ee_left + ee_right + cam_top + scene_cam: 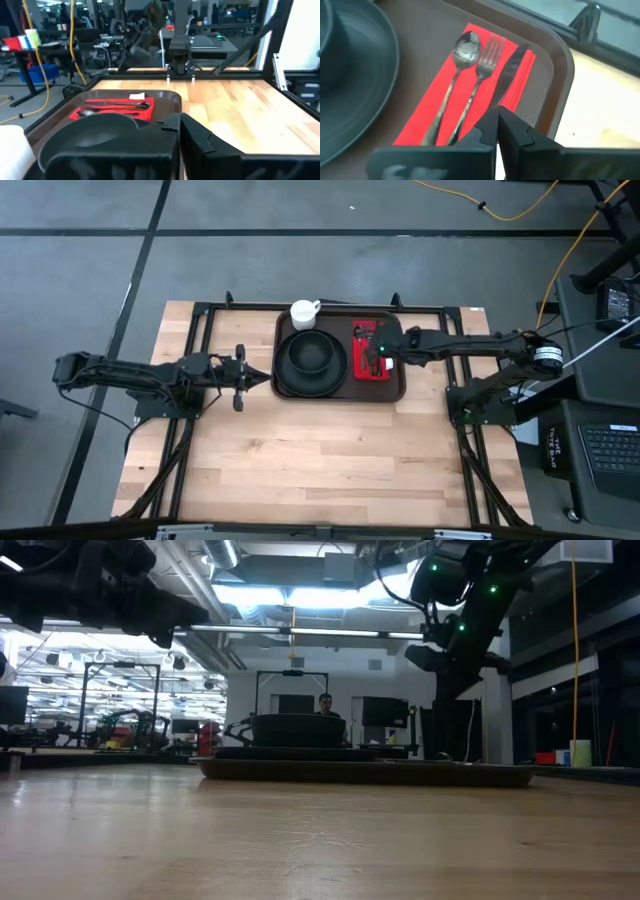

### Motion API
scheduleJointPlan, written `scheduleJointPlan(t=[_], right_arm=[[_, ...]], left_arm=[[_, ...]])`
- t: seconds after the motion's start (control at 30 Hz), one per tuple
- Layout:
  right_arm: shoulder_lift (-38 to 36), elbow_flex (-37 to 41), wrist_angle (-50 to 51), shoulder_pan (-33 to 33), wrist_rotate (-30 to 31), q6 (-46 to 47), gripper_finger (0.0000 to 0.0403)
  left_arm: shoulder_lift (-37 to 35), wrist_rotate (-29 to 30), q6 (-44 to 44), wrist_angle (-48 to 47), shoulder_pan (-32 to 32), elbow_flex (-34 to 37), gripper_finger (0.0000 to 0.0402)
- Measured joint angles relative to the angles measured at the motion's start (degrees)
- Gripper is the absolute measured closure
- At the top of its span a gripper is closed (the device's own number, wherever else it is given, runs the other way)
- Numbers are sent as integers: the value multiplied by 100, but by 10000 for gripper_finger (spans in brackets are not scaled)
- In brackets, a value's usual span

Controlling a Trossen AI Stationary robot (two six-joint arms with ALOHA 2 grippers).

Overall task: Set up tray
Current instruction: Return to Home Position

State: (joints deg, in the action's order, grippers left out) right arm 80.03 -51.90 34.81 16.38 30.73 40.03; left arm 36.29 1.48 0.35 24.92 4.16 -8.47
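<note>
Right gripper (497,114), closed and holding nothing, hangs over the handle end of the red napkin (470,97), at the end of the tray (393,388) nearest that arm's base. Spoon (464,47), fork (487,50) and knife (512,67) lie side by side on the napkin, their long axes running straight ahead of the gripper, heads pointing away from it. Seen from worktop height, the gripper appears raised clear of the tray rather than resting on it. The right arm reaches in nearly straight across the tray's short side. The way home therefore looks like a plain lift and pull-back along its own line, with the cutlery directly beneath the one thing it might brush. A black plate (286,380) carrying a bowl (312,355) fills the tray's other half, and a white mug (303,313) stands at the tray corner on the plate's side. Left gripper (262,377), likewise closed and empty, points at the tray's opposite short side from just beside it, its arm stretched out level well above the worktop (300,470).
</note>
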Motion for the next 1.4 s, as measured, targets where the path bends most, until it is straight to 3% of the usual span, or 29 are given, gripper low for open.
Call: scheduleJointPlan(t=[0.23,0.37,0.93,1.2,1.4], right_arm=[[-30,358,-552,-569,832,160,396],[-113,858,-1279,-843,795,12,399],[-1714,2025,-1833,-1577,1165,-323,397],[-2805,2923,-2923,-1675,740,-1493,397],[-3789,3409,-3563,-1672,202,-2669,397]], left_arm=[[-731,28,11,-351,0,246,400],[-1259,32,-2,-452,1,537,400],[-3303,812,320,-2062,20,800,398],[-3603,1152,416,-2261,240,787,398],[-3513,697,225,-2315,524,792,398]])
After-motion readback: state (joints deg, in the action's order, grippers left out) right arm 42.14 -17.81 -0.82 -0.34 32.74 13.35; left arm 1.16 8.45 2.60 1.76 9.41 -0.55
